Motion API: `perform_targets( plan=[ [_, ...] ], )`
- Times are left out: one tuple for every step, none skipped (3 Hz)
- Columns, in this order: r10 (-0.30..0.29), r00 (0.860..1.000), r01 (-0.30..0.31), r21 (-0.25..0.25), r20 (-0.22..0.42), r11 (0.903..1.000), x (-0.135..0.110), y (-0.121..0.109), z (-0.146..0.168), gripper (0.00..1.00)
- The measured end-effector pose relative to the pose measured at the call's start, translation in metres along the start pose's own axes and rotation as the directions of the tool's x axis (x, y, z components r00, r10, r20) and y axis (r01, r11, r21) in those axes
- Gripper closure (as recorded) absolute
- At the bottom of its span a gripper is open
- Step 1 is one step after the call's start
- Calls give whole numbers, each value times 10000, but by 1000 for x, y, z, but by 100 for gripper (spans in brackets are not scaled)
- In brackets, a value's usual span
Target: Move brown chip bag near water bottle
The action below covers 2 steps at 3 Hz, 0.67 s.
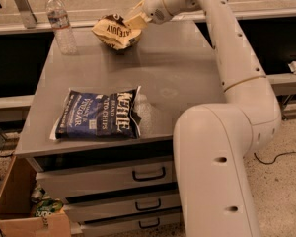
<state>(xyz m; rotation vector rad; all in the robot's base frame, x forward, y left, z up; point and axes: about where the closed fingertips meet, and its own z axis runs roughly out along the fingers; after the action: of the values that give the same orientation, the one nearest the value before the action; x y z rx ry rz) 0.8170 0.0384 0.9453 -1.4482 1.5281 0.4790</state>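
The brown chip bag (115,32) hangs crumpled just above the back of the grey cabinet top (177,78), dark brown on top and tan below. My gripper (133,19) is shut on the bag's right upper edge and holds it up. The water bottle (60,22), clear with a white cap, stands upright at the back left corner, a short way left of the bag.
A dark blue Kettle chip bag (98,113) lies flat near the front left edge. Drawers (108,174) are below the top. A cardboard box (24,201) with cans stands on the floor at the lower left. My arm (237,83) spans the right side.
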Motion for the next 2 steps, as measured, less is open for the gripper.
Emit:
perform_targets(
  plan=[
    [-461,9980,485,-550,436,9973,-12,13,22,100],
    [-575,9961,635,-914,664,9938,-16,22,35,100]
  ],
)
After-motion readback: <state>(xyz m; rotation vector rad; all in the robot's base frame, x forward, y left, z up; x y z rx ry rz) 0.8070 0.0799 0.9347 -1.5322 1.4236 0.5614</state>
